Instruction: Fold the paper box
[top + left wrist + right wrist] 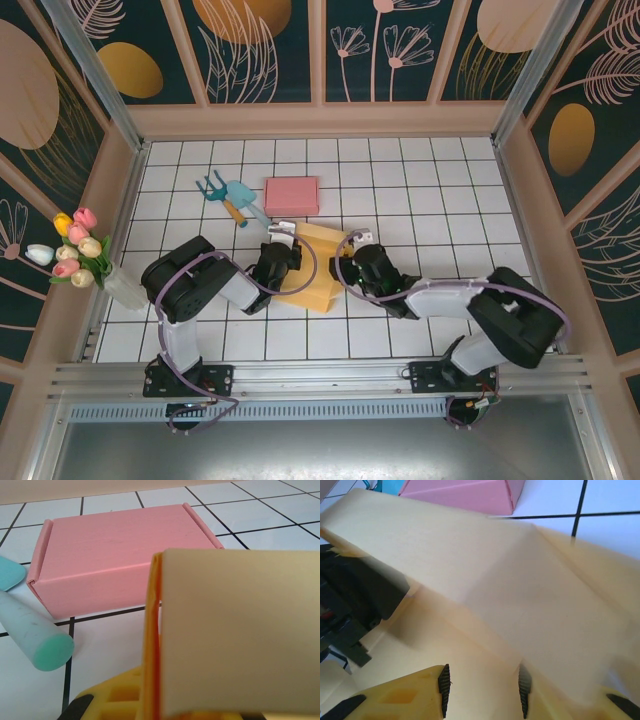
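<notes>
A white tiled worktop [440, 200] with black grid lines lies inside dark walls [260, 45] painted with pale leaves and flowers. A vase of tulips [82, 255] stands at the left edge. Toward the back, a closed pink box [291, 196] lies flat, with two teal garden tools [228, 196] just beside it on the left.

The paper box [315, 270], pale yellow and partly unfolded, lies near the middle of the worktop, between the two arms and in front of the pink box. It rests at an angle to the grid lines.

The left tool [284, 237] sits at the back left corner of the paper box. Its jaws are pressed together on a flap of the box. In the left wrist view this flap stands upright close to the camera, cream on its face and orange along its edge, with the pink box behind it.

The right tool [483, 682] is at the right side of the paper box, low over it. Its jaws stand apart, dark pads [444, 690] facing each other, and a sheet of the box slopes across just ahead of them. Whether the pads touch the paper cannot be told.
</notes>
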Tool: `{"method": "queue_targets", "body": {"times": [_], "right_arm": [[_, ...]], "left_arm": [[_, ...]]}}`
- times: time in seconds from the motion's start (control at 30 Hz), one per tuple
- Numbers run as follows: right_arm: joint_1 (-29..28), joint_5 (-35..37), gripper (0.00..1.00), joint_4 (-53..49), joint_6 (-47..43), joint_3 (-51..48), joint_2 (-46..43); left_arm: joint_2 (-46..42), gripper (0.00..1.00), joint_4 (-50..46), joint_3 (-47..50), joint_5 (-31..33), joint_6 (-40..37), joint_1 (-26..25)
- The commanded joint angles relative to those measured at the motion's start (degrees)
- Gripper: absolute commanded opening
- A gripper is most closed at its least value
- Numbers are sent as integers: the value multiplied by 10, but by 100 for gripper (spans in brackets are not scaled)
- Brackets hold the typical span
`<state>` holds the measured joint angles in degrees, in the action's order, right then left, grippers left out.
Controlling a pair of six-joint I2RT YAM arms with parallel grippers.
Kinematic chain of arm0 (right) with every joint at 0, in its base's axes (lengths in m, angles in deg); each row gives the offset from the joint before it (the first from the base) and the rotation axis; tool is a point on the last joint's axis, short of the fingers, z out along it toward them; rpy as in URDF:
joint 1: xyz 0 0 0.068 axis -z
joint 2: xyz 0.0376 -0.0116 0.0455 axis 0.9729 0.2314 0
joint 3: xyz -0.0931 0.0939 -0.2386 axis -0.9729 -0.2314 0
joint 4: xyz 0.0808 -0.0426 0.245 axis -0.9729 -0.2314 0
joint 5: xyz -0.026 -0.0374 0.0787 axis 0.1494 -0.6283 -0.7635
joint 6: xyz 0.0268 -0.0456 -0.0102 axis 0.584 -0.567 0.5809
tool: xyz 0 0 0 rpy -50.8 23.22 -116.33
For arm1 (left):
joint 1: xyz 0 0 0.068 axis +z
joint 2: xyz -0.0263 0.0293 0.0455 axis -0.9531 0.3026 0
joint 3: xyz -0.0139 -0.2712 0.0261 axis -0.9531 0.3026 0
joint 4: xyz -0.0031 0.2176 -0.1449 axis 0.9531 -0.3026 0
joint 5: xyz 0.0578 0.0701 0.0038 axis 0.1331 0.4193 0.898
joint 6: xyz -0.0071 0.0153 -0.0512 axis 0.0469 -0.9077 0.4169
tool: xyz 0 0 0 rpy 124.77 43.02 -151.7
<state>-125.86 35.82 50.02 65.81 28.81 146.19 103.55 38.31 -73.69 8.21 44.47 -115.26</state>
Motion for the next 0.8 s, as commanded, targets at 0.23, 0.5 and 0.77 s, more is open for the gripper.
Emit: {"method": "queue_targets", "body": {"times": [0.23, 0.5, 0.77], "right_arm": [[-10, 180, 45, -238, -39, 1, -208], [74, 241, 51, -287, -41, 29, -216], [95, 130, 51, -212, -43, 3, -170]], "left_arm": [[26, 0, -74, 4, -22, -5, -4], [27, 0, -77, 3, -23, -6, -4], [28, 0, -76, 2, -25, -7, -4]]}}
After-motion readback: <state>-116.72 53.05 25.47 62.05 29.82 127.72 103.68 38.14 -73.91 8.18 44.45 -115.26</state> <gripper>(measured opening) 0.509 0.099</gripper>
